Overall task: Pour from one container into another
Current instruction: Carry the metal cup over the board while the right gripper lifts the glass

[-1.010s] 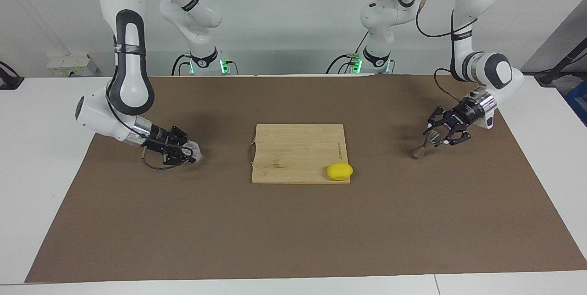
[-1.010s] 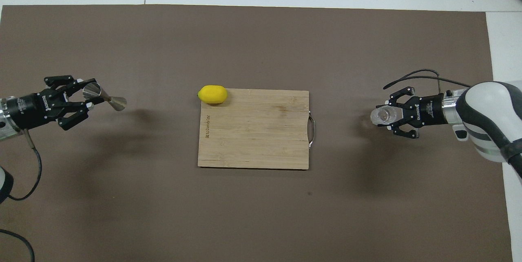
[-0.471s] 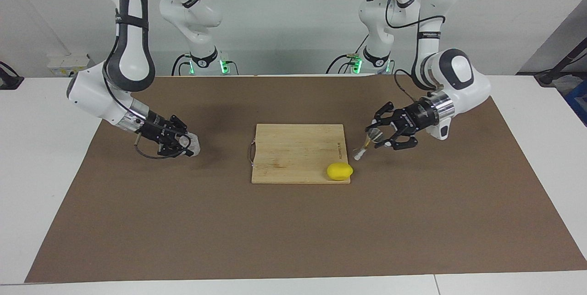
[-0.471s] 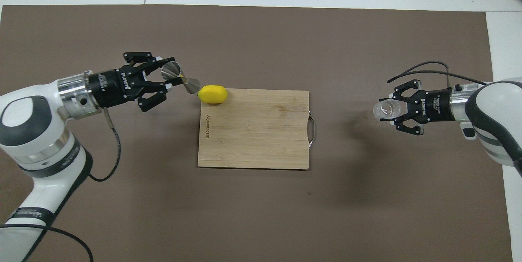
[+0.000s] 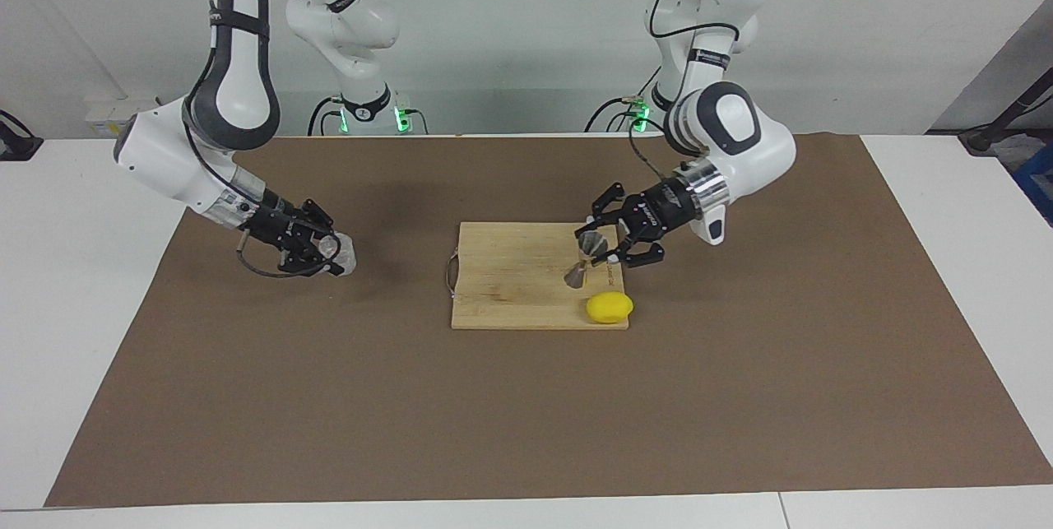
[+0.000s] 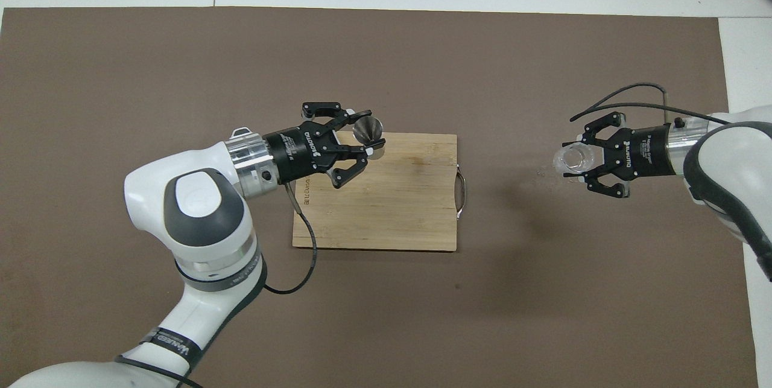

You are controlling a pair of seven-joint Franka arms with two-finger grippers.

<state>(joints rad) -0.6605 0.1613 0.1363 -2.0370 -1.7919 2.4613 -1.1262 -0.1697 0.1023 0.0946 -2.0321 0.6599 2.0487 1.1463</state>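
Two white robot arms work over a brown mat (image 5: 526, 397) on a white table (image 5: 74, 282).

Left gripper (image 5: 607, 248) (image 6: 362, 145): clenched on the small silver-grey, hourglass-shaped metal jigger (image 5: 582, 259) (image 6: 368, 128), which hangs tilted in the air over the rectangular bamboo cutting board (image 5: 510, 282) (image 6: 392, 207), above the part of the board toward the left arm's end of the table. The jigger's lower cone points down at the board without touching it (its shadow falls on the wood).

Right gripper (image 5: 327, 256) (image 6: 580, 162): closed around the small, short, clear cylindrical cup (image 5: 341, 253) (image 6: 570, 160), held low over bare mat toward the right arm's end of the table, well apart from the board. In the overhead view the cup's open mouth faces upward; whether it holds anything cannot be told.

Yellow lemon (image 5: 609, 307): rests on the board's corner farthest from the robots, at the left arm's end, just below the jigger in the facing view and apart from it (hidden under the left gripper in the overhead view).

Board handle (image 5: 449, 274) (image 6: 462, 194): a thin metal loop on the edge facing the right arm.
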